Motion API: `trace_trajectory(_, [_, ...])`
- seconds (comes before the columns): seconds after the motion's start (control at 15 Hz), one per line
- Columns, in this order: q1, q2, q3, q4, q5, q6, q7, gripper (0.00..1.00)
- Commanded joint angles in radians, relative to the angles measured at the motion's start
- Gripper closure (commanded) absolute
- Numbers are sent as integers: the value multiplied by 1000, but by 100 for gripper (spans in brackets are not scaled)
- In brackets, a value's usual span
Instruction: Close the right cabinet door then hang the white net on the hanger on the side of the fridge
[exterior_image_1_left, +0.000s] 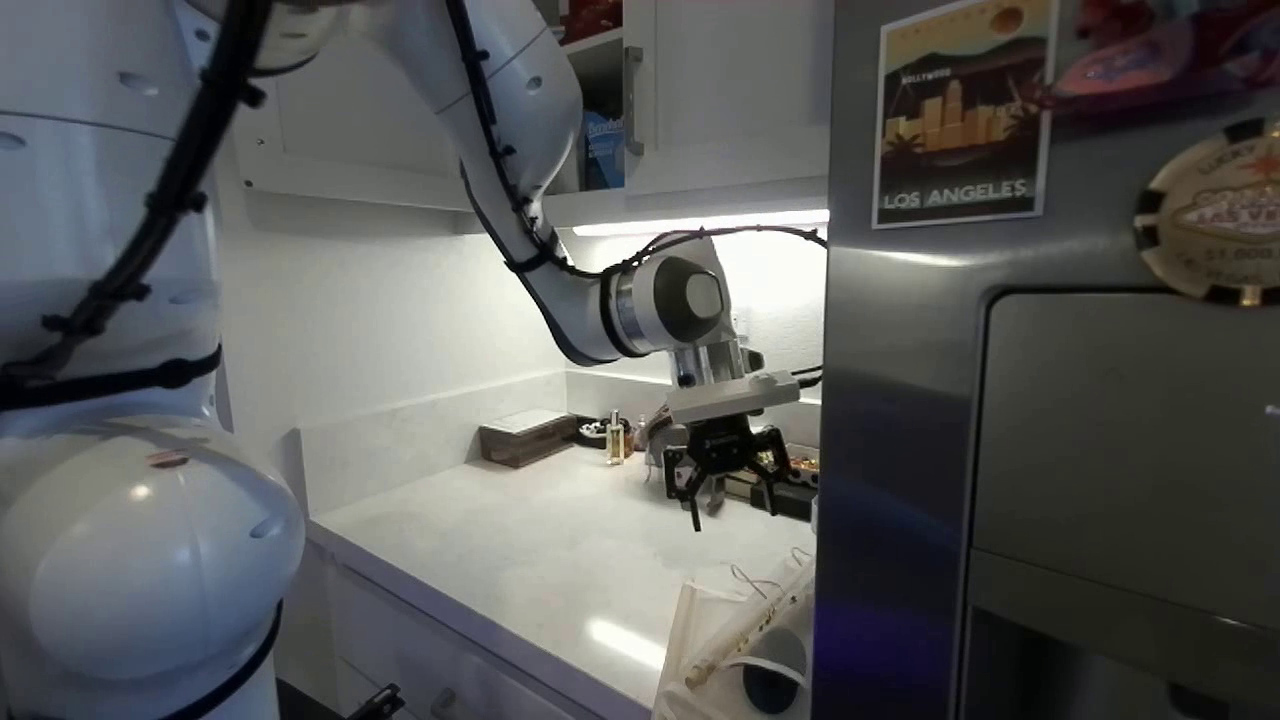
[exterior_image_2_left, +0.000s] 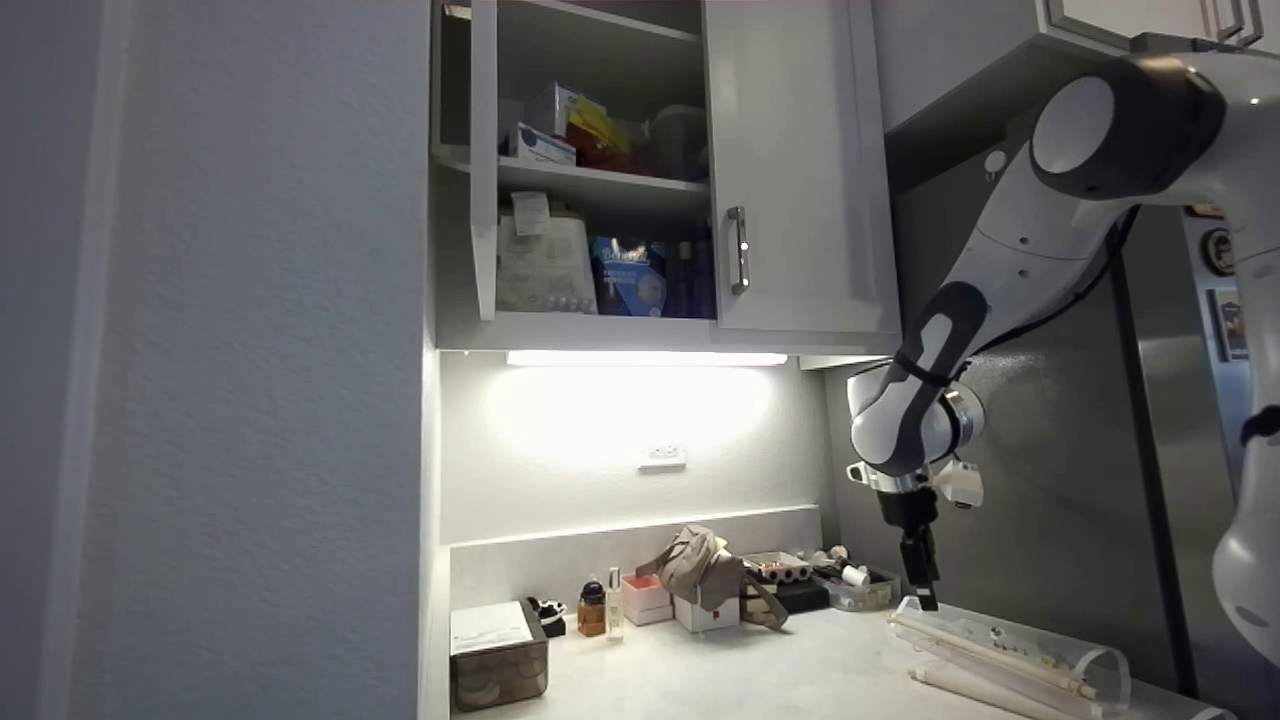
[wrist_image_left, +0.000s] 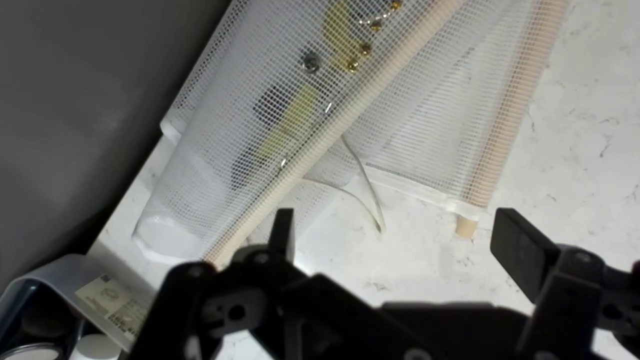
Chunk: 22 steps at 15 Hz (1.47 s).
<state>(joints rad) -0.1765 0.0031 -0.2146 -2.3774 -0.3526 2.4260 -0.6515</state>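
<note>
The right cabinet door (exterior_image_2_left: 800, 170) is white with a metal handle and lies flat against its cabinet. On the counter beside the grey fridge (exterior_image_1_left: 900, 400) rests the white net (wrist_image_left: 280, 130), a curled mesh with wooden rods, small items showing through it and a thin string loop (wrist_image_left: 376, 220) on the counter. A small round white piece high on the fridge's side looks like the hanger (exterior_image_2_left: 994, 163). My gripper (wrist_image_left: 400, 237) points down over the counter, just off the net's end, fingers wide apart with nothing between them. In both exterior views it hangs below the wrist, near the fridge.
The left cabinet door (exterior_image_2_left: 484, 150) stands swung out, exposing filled shelves. Along the back wall are a brown box (exterior_image_2_left: 500, 670), small bottles (exterior_image_2_left: 591, 610), a brown cloth item (exterior_image_2_left: 700, 570) and a clear tray (exterior_image_2_left: 865, 592). A white container (wrist_image_left: 95, 295) stands near the net by the fridge.
</note>
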Motion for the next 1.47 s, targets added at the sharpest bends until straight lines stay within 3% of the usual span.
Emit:
trace_trajectory(0.0, [-15,51,3,22,5,41,-56,0])
trace_trajectory(1.4, [-27,151,25,39,0,60,-72,0])
